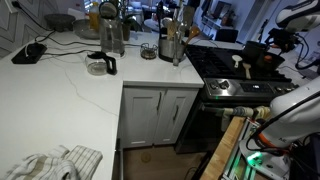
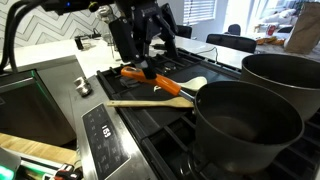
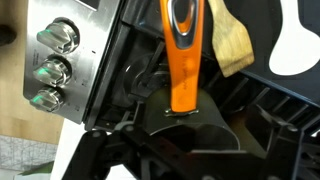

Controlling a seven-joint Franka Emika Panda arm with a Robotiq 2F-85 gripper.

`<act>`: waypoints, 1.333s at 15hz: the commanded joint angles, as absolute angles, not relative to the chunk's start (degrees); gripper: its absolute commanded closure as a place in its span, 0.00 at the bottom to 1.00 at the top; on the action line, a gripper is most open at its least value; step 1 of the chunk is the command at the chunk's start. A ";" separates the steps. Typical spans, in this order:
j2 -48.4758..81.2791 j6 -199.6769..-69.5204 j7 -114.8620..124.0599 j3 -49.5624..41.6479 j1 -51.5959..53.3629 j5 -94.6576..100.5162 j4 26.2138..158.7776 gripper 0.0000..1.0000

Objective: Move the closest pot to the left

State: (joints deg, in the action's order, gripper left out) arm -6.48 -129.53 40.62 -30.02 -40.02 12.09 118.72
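The closest pot (image 2: pixel 245 125) is small, round and dark, and stands on the stove at the front right in an exterior view. A second dark pot (image 2: pixel 285 75) stands behind it. In the far exterior view a pot (image 1: pixel 265 52) shows on the stove. My gripper (image 2: pixel 150 66) is low by the closest pot. It hangs over the orange handle of that pot. Its fingers look spread and hold nothing.
A wooden spoon (image 2: pixel 150 101) lies across the grates beside the orange handle of the closest pot, and also shows in the wrist view (image 3: pixel 232 45). Stove knobs (image 3: pixel 52 55) line the front panel. On the white counter (image 1: pixel 70 95) stand a steel utensil holder (image 1: pixel 172 42) and a glass jug (image 1: pixel 100 65).
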 commanded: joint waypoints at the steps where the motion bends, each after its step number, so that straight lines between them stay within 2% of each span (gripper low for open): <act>1: -4.96 -133.68 42.56 -29.39 -41.42 17.08 121.00 0.00; 9: -2.37 -144.10 43.85 -29.46 -41.14 18.16 125.79 0.00; 10: -2.12 -145.18 44.43 -29.49 -41.21 18.83 126.10 0.05; 11: -1.92 -146.06 45.00 -29.56 -41.25 19.50 126.31 0.21; 12: -1.76 -146.67 45.85 -29.64 -41.29 20.46 126.29 0.29; 13: -1.71 -147.24 46.73 -29.71 -41.32 21.55 126.28 0.30; 20: -2.54 -147.66 50.76 -29.61 -41.30 28.06 127.08 0.85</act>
